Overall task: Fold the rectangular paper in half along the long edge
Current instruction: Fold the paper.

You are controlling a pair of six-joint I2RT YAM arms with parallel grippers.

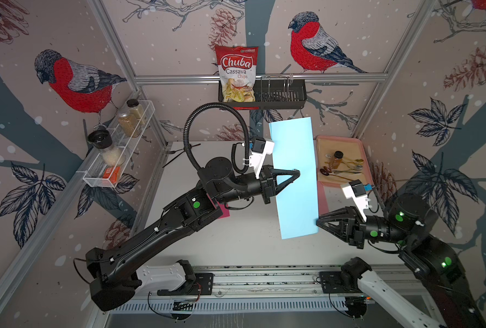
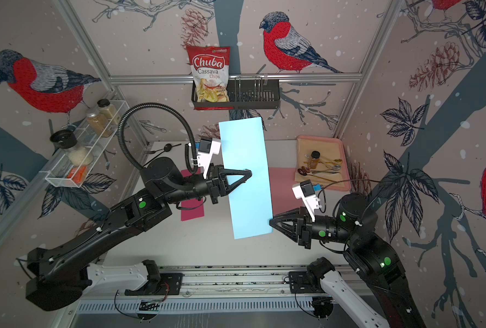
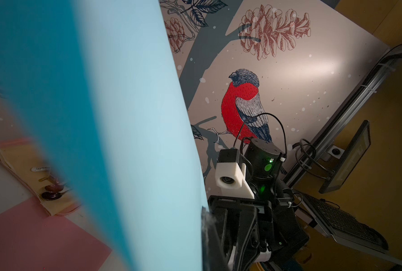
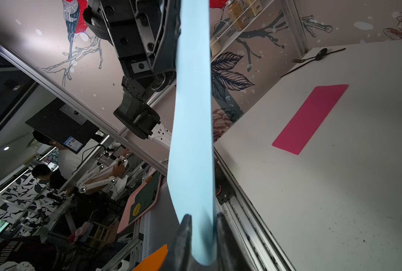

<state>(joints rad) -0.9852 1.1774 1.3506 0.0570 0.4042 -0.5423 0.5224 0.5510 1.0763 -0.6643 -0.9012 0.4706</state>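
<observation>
Blue paper (image 4: pixel 193 140) is being held aloft for folding, left end effector (image 1: pixel 298 172) clamping its edge, right end effector (image 1: pixel 319 221) bracketing a corner, grip unclear.

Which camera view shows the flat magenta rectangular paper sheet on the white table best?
The right wrist view: the magenta rectangular paper sheet lies whole and uncovered there. In both top views the black left arm hides most of it. The left wrist view does not show it.
</observation>
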